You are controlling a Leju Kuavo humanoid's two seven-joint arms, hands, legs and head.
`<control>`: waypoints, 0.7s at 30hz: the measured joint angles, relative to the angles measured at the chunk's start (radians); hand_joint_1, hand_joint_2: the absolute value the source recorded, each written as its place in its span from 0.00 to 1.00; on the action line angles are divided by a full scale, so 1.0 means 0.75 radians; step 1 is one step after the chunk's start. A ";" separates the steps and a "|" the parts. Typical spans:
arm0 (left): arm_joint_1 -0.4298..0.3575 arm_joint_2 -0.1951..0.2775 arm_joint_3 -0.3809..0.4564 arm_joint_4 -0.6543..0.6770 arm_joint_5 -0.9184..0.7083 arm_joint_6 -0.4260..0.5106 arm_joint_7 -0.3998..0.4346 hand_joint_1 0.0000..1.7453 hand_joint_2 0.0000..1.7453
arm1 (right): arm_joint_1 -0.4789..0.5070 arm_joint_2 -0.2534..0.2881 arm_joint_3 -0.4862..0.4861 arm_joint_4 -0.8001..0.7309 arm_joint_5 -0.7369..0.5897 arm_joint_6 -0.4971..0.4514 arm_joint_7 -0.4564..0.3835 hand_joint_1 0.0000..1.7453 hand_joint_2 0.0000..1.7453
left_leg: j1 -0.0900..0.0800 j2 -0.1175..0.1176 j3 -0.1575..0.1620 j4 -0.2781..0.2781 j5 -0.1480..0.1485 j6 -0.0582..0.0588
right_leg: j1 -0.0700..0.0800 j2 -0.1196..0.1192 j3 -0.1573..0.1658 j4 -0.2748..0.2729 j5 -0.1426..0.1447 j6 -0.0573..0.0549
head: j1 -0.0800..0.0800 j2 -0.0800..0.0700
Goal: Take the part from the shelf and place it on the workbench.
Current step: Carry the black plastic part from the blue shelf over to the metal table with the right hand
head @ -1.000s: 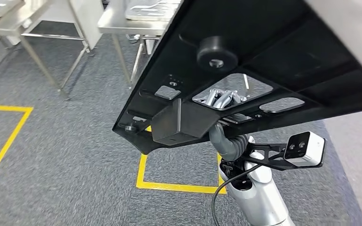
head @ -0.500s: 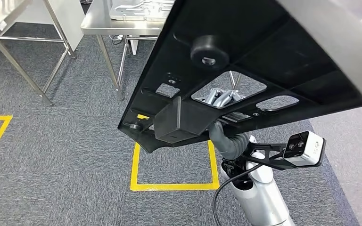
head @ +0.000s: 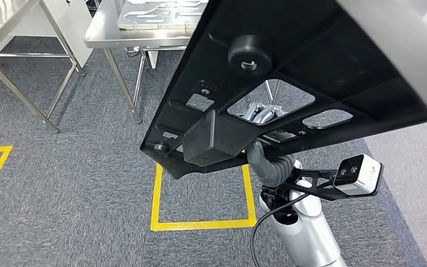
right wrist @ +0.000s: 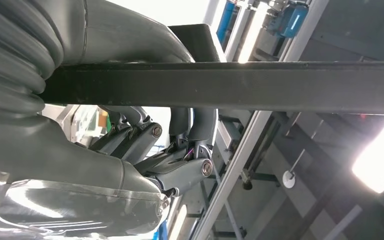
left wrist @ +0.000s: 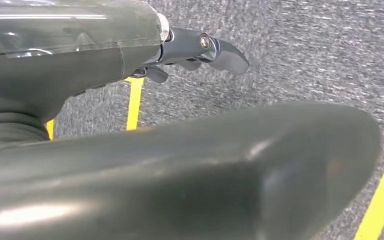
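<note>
Right hand (head: 262,114) grips the part (head: 289,67), a big flat black panel with cutouts and a round boss, held up high and tilted close to the head camera. Fingers (right wrist: 180,172) curl around the panel's edge in the right wrist view; they show through a cutout in the head view. Left hand (left wrist: 200,47) hangs over grey carpet with yellow floor tape (head: 200,225), holding nothing, fingers loosely apart. Steel tabletop (head: 103,34) sits ahead, well apart from the part.

Head view is looking down from high at carpet (head: 78,189); left wrist view is facing the same carpet (left wrist: 305,55) closely; right wrist view is facing upward.
</note>
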 joint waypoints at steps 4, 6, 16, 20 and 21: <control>-0.002 0.001 0.000 0.000 0.001 0.001 -0.002 0.00 0.00 | -0.001 0.003 0.000 0.003 0.003 0.000 -0.004 0.92 1.00 | -0.010 -0.004 0.085 -0.189 0.051 0.029 | 0.008 0.006 0.006 0.012 -0.024 0.026 | 0.000 0.000; -0.001 0.001 0.000 0.000 0.001 0.001 -0.004 0.00 0.00 | -0.002 0.004 0.000 0.006 0.008 0.000 -0.005 0.92 1.00 | -0.008 -0.005 0.089 -0.197 0.047 0.047 | 0.005 0.005 0.008 0.013 -0.032 0.041 | 0.000 0.000; 0.003 0.002 0.001 0.000 0.002 -0.002 -0.009 0.00 0.00 | -0.004 0.005 -0.001 0.021 0.010 0.003 -0.014 0.92 1.00 | -0.003 -0.008 0.190 -0.214 -0.025 0.060 | -0.012 -0.007 -0.174 0.189 0.041 0.065 | 0.000 0.000; 0.001 0.002 0.000 0.000 0.000 -0.004 -0.011 0.00 0.00 | -0.009 0.005 -0.001 0.023 0.010 0.004 -0.018 0.92 1.00 | -0.009 -0.005 0.217 -0.225 -0.059 0.030 | 0.003 -0.012 -0.109 0.032 0.063 0.034 | 0.000 0.000; 0.000 0.003 0.001 0.000 -0.001 -0.004 -0.011 0.00 0.00 | -0.008 0.005 -0.002 0.022 0.010 0.004 -0.019 0.92 1.00 | -0.007 -0.002 0.225 -0.230 -0.065 0.023 | 0.000 -0.010 -0.100 0.028 0.057 0.027 | 0.000 0.000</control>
